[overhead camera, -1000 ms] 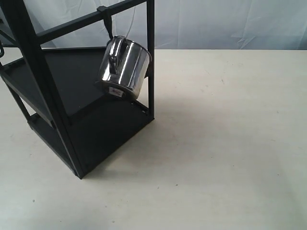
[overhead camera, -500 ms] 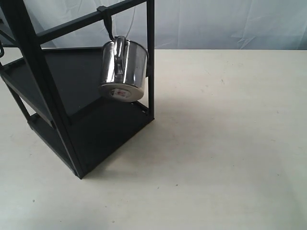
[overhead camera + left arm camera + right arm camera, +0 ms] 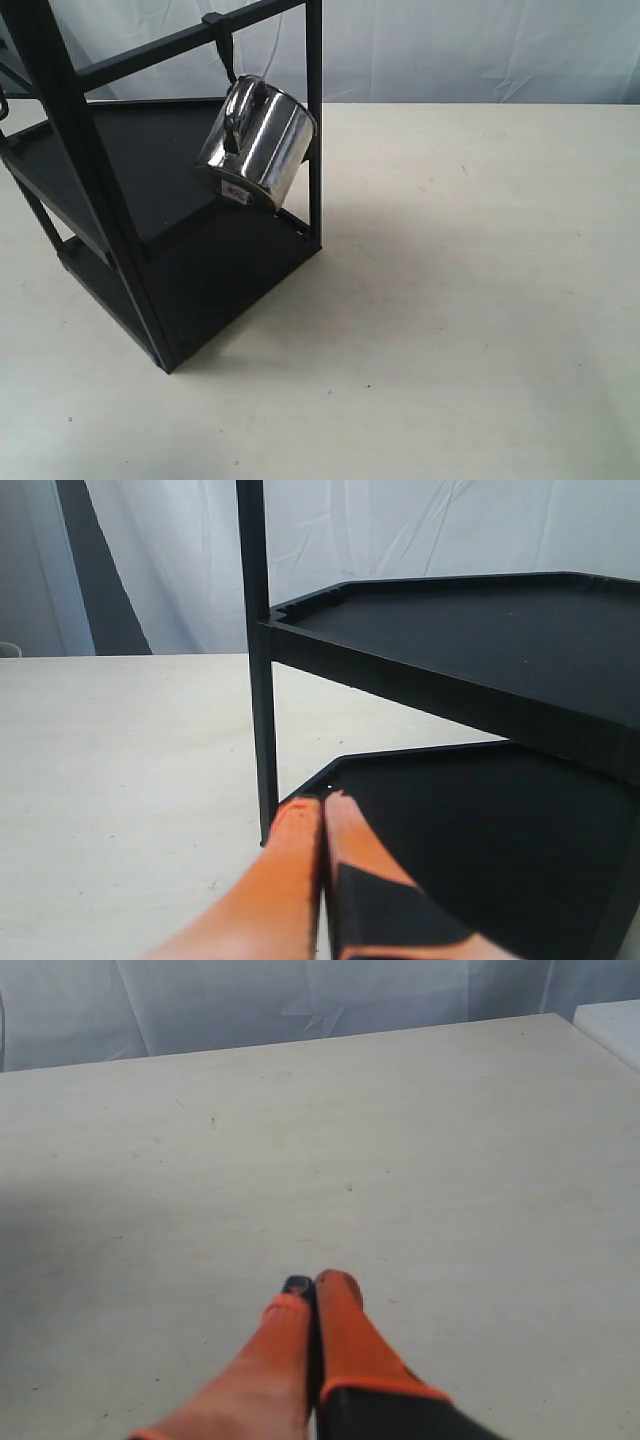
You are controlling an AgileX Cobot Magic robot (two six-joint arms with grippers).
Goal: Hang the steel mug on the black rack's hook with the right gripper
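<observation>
The steel mug (image 3: 252, 143) hangs by its looped handle from the hook (image 3: 222, 45) on the black rack's (image 3: 75, 150) top crossbar, tilted with its base toward the lower left. No gripper shows in the exterior view. In the right wrist view my right gripper (image 3: 313, 1285) is shut, empty, over bare table, far from the mug. My left gripper (image 3: 322, 804) is shut with nothing in it, its orange fingertips (image 3: 300, 815) close to a corner of the rack's lower shelf (image 3: 480, 830) and one upright bar (image 3: 262, 670).
The pale table (image 3: 480, 300) stretches to the right of the rack. A white cloth backdrop (image 3: 470, 50) hangs behind. The rack's upper shelf (image 3: 480, 650) juts out above the left gripper.
The mug swings on the hook: it hung nearly upright half a second ago and now tilts again, base toward the lower left. Nothing else has moved.
</observation>
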